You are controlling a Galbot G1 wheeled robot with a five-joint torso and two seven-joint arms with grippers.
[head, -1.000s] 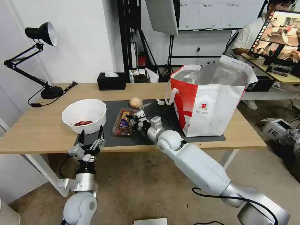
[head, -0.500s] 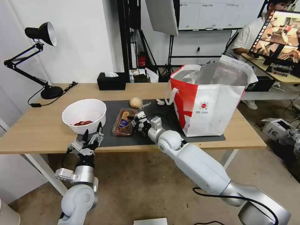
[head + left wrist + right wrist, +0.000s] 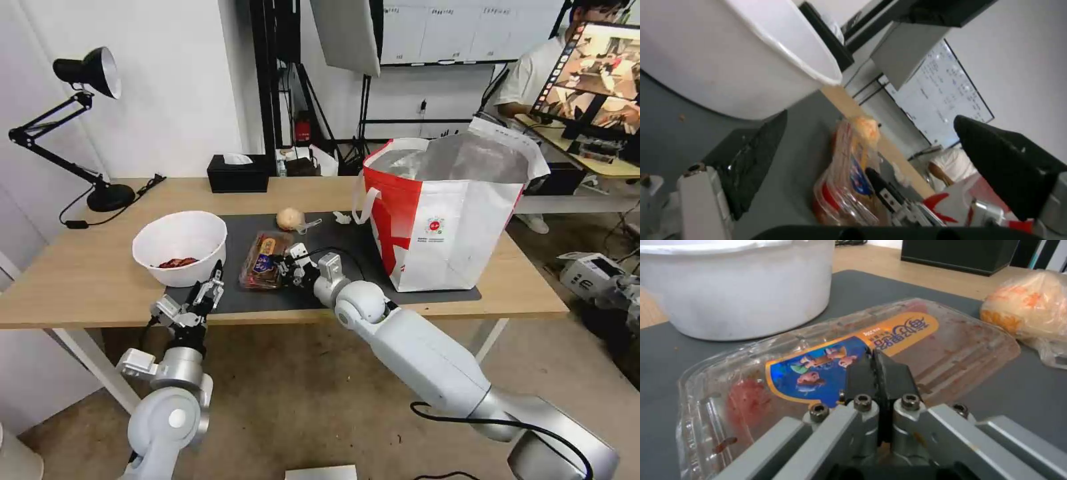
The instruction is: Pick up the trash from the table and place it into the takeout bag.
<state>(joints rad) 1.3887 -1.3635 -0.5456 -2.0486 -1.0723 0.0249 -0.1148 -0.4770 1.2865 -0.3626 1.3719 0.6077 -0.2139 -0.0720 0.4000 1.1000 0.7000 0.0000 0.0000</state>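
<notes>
On the dark mat, right gripper [image 3: 285, 262] at the clear tray [image 3: 265, 268], fingers pressed together on its near edge
Left gripper [image 3: 205, 291] hovers spread wide just in front of the white bowl [image 3: 180, 247]; tan lump [image 3: 290, 218] lies beyond the tray, takeout bag [image 3: 445, 212] stands upright at the mat's right end

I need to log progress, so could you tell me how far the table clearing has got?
Nothing visibly bagged yet. In hand: the right gripper is shut on the clear tray's rim; the left gripper is open beside the white bowl. Left: bowl, tan lump, scrap lie outside the takeout bag.
</notes>
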